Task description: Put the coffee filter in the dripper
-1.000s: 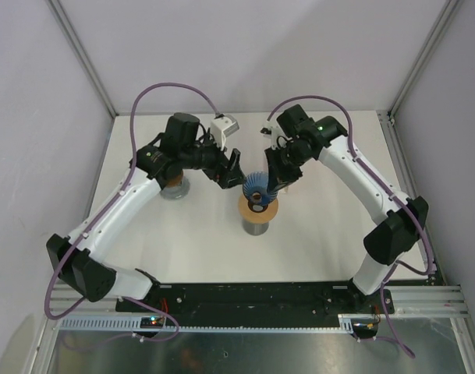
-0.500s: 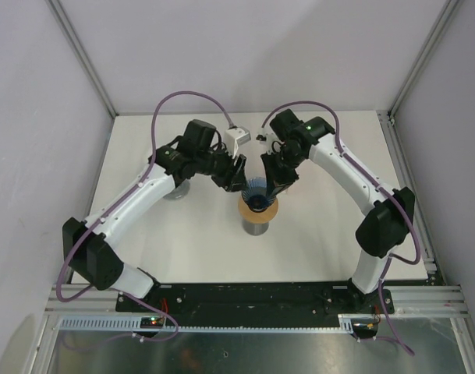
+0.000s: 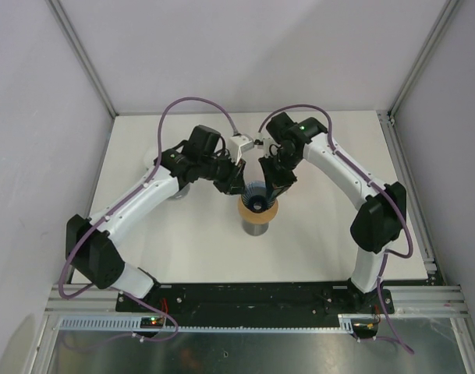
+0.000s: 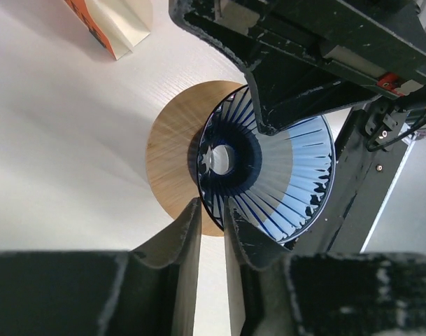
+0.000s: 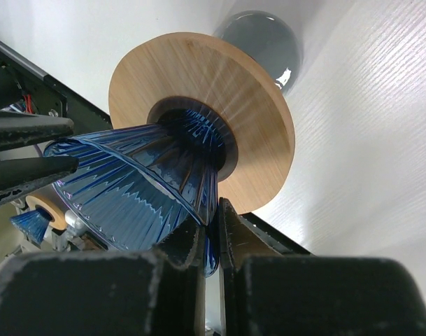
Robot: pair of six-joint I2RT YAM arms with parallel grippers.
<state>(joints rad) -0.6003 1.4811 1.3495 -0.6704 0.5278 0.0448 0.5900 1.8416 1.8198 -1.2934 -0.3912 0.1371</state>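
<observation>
The dripper (image 3: 256, 196) is a ribbed blue glass cone in a round wooden collar (image 3: 257, 213), standing mid-table. My right gripper (image 3: 273, 185) is shut on a blue glass part at the cone's side, seen pinched between the fingers in the right wrist view (image 5: 211, 225). My left gripper (image 3: 239, 185) has come in from the left. Its fingers (image 4: 188, 231) straddle the dripper's rim (image 4: 223, 203) with only a narrow slit between them. No coffee filter shows plainly in any view. The dripper's inside (image 4: 268, 168) looks bare down to its hole.
A grey vessel (image 5: 265, 42) stands under the wooden collar. A second grey cup (image 3: 175, 189) sits under the left arm. An orange and white pack (image 4: 111, 24) lies beyond the dripper. Enclosure posts stand at the back corners.
The left arm moved down at the dripper and its jaws narrowed from wide open onto the rim. The right arm moved down a little, still holding the dripper, which now sits less tilted.
</observation>
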